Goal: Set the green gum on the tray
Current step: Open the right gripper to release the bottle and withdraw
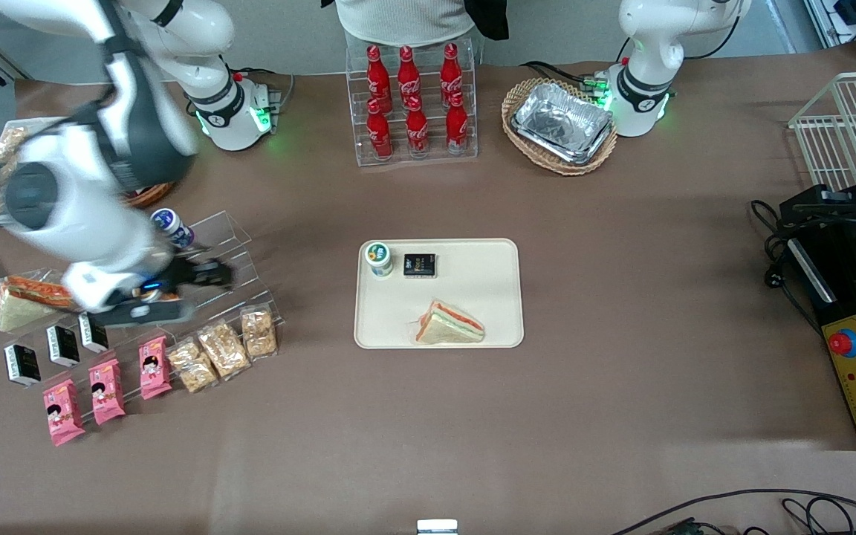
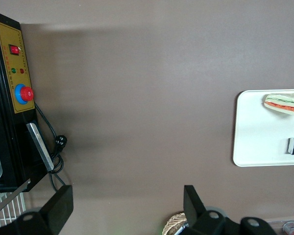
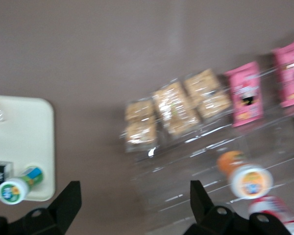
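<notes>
While the arm leans over the snack rack point(image 1: 198, 297), end effector point(image 1: 209, 273) spread wide and holding nothing, green gum point(image 1: 379, 259) upright on the tray point(image 1: 472, 312), label unreadable.

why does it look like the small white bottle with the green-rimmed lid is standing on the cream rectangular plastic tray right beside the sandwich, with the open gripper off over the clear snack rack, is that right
Nearly. In the front view the small white bottle with the green-rimmed lid stands on the cream rectangular plastic tray, but beside the small black packet, not the triangular sandwich, which lies apart, nearer the front camera. The open gripper is indeed over the clear snack rack.
</notes>
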Available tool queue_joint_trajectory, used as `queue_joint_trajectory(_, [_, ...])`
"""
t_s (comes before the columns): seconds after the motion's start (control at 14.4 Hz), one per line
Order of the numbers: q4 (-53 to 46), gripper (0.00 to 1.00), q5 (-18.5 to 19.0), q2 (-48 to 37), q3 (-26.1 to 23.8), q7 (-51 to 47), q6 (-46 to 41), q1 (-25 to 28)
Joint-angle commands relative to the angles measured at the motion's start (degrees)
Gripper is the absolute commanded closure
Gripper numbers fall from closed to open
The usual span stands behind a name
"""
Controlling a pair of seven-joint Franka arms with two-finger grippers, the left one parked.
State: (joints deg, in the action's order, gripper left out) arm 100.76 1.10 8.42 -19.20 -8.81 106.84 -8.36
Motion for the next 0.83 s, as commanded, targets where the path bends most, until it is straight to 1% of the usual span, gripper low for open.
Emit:
queue_joint_trajectory(0.0, [-7.5, 0.01, 0.4, 1.7, -0.8, 7.9, -5.6, -7.5])
queue_joint_trajectory(0.14, [-9.7, 0.01, 0.4, 1.5, -0.8, 9.1, -7.9, -10.3])
queue_joint_trajectory(0.28, [-13.6, 0.01, 0.5, 1.9, -0.8, 9.0, -13.2, -11.7])
queue_joint_trajectory(0.49, [-15.8, 0.00, 0.2, 1.8, 0.6, 9.1, -16.5, -11.7])
queue_joint_trajectory(0.76, [-15.9, 0.00, -0.2, 1.4, 0.6, 8.7, -16.9, -11.6])
